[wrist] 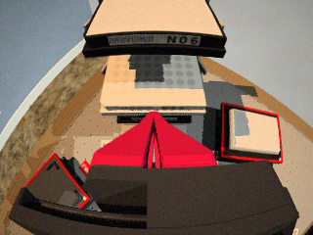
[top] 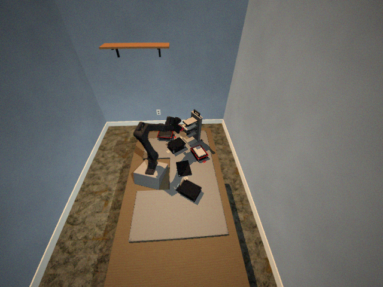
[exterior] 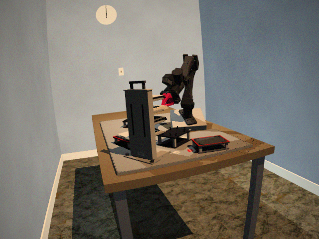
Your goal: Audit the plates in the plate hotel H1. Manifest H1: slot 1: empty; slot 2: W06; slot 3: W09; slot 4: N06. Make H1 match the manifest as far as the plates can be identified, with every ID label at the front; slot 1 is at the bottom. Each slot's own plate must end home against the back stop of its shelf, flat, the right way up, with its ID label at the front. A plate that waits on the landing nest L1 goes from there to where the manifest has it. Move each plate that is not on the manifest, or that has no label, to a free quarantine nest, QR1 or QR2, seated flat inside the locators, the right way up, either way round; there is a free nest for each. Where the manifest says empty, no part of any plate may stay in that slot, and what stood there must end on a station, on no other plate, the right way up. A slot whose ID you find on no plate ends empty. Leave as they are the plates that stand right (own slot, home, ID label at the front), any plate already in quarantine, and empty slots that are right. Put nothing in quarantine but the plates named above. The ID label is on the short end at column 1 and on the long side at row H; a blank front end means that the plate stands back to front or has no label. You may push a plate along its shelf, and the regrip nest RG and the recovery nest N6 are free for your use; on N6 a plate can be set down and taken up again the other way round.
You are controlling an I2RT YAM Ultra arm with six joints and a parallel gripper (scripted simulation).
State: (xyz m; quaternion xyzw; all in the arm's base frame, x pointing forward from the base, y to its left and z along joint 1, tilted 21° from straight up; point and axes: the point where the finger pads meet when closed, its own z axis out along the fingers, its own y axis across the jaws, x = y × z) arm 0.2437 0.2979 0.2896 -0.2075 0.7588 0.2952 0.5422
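Note:
The plate hotel H1 stands at the far end of the mat; it also shows in the top view. In the wrist view its top shelf holds a tan plate with the label N06 at its front. Below it a second tan plate shows a front end on which I can read no ID. My gripper has red fingers pressed together with nothing between them. It sits in front of the hotel, just before the lower plate's front edge, and shows red in the exterior view.
A red-rimmed nest holds a tan plate to the right; it also shows in the top view. Another red-rimmed nest at the left looks bare. Several black nests stand on the mat. The arm's base block is at the left.

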